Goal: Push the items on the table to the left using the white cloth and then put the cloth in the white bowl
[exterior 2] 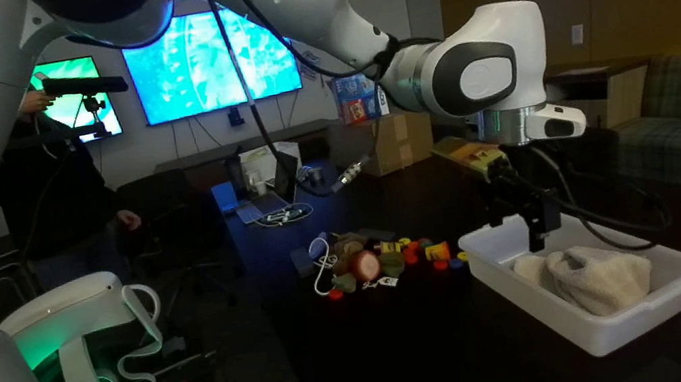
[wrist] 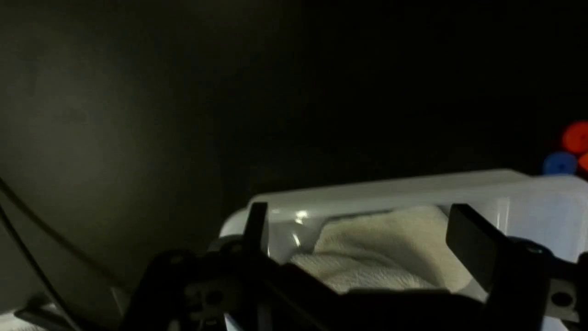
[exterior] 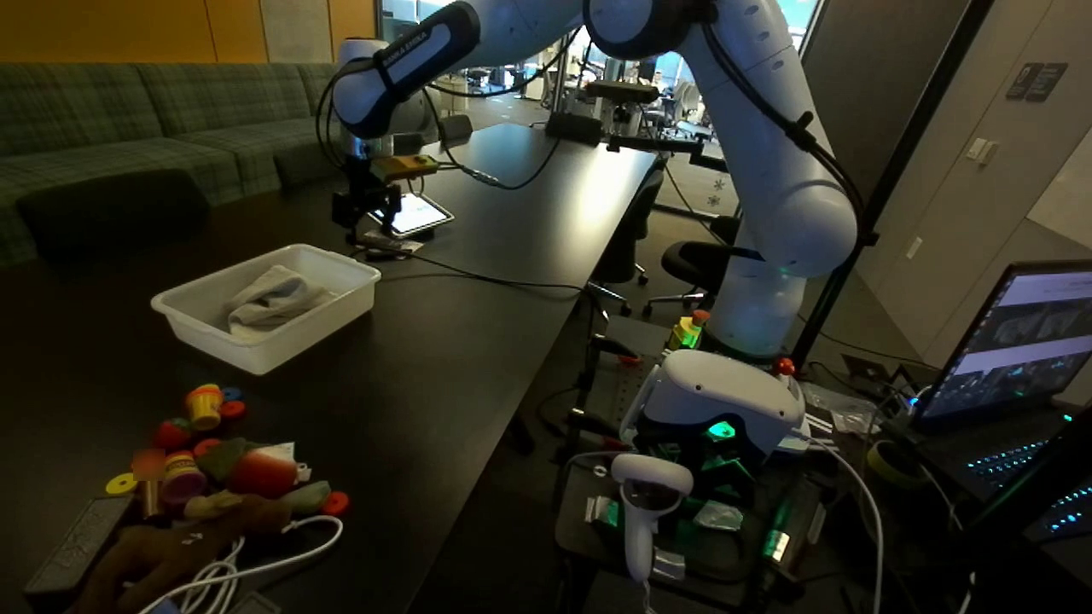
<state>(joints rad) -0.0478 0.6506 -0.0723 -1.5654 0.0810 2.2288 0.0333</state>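
The white cloth lies crumpled inside the white rectangular tub, which stands on the dark table. The cloth shows in both exterior views (exterior: 273, 300) (exterior 2: 600, 276) and in the wrist view (wrist: 413, 239). The tub shows in all views too (exterior: 316, 343) (exterior 2: 530, 308) (wrist: 367, 191). My gripper (exterior: 368, 228) (exterior 2: 537, 245) (wrist: 358, 211) is open and empty, pointing down above the tub, apart from the cloth. The items sit in a cluster beside the tub: a yellow cup (exterior: 205, 407) (exterior 2: 438, 252), a red-orange round item (exterior: 264, 473) (exterior 2: 366, 265), a brown plush (exterior: 171, 546) and several discs (wrist: 560, 163).
A white cable (exterior: 290, 558) and a dark grey box (exterior: 81, 546) lie by the items. A lit tablet (exterior: 415, 213) lies on the table (exterior: 444, 358) behind the gripper. Black cables run across the table. A headset (exterior: 725, 392) rests by the arm's base. A person (exterior 2: 67, 193) stands behind.
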